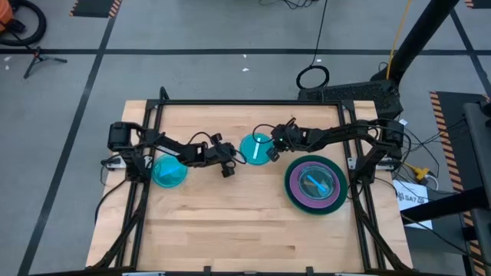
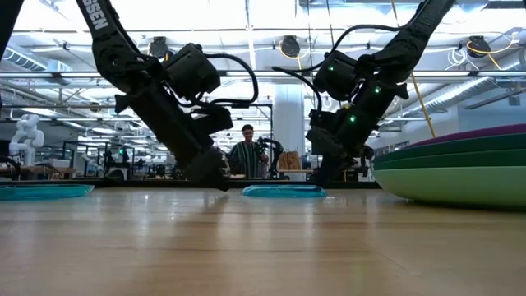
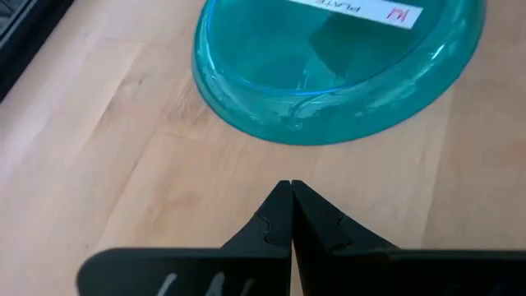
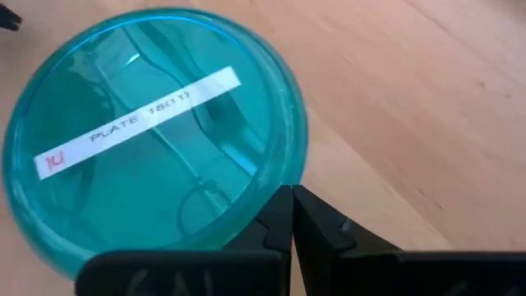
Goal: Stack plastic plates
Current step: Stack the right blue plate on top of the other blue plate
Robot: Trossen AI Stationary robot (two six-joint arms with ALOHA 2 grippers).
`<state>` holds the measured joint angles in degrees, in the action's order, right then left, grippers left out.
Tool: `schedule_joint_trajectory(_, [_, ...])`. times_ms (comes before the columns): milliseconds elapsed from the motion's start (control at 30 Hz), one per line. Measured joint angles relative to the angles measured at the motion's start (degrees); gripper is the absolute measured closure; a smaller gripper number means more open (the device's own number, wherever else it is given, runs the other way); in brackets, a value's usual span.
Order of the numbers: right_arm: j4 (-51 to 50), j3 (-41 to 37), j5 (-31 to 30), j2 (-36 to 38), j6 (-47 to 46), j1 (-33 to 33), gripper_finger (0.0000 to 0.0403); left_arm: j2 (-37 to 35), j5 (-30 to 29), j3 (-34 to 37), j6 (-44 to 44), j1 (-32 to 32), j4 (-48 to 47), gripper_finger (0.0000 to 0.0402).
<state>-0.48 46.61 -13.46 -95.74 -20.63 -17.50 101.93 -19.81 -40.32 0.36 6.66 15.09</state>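
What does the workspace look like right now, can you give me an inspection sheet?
Surface: wooden table, bare at the front.
Job's things: stack of plates at right, purple on green; cyan plate mid-table, labelled; second cyan plate at left.
Clutter: nothing seen.
Hands: left hand shut, short of the labelled plate; right hand shut at its rim.
Cables: loose cables beside the table.
Surroundings: person far behind.

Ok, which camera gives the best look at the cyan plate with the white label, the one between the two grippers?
The right wrist view: the labelled cyan plate fills it, whole, label readable. The left wrist view catches only part of it, the high view shows it small between the arms, and the low view gives just a thin edge-on sliver.
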Motion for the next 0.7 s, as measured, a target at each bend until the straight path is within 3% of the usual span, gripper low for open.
schedule_joint_trajectory(133, [-2.7,0.0,-1.7,0.0,-1.4,-0.3,0.0399,1.6,1.1,0.0,2.6,0.8,1.1,0.04])
schedule_joint_trajectory(300, [-3.2,0.0,1.1,0.0,-1.3,-0.5,0.0401,3.6,1.2,-0.1,2.6,1.3,4.7,0.04])
schedule_joint_trajectory(700, [2.7,0.1,4.3,-4.8,-1.0,-0.9,0.0402,3.8,1.7,-0.1,0.5,1.6,5.8,0.04])
